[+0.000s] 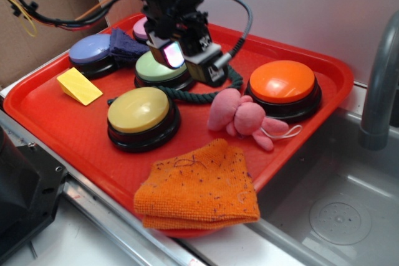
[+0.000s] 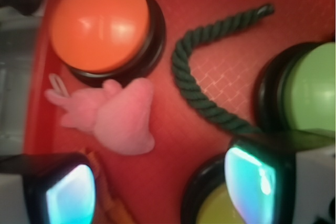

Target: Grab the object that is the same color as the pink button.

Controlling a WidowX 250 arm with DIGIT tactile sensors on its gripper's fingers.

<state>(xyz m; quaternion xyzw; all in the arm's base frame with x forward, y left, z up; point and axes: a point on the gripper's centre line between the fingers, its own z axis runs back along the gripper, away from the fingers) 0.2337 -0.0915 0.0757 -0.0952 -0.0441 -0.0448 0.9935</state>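
Lumpy soft pink plush toy (image 1: 240, 116), domed pink button (image 1: 141, 28), twisted green rope (image 2: 197, 85)

I can read no text, label, brand, number or sign anywhere in either view. The buttons' domes are plain, the red tray (image 1: 50, 113) carries no marking, and the wrist view is too blurred to show any lettering.
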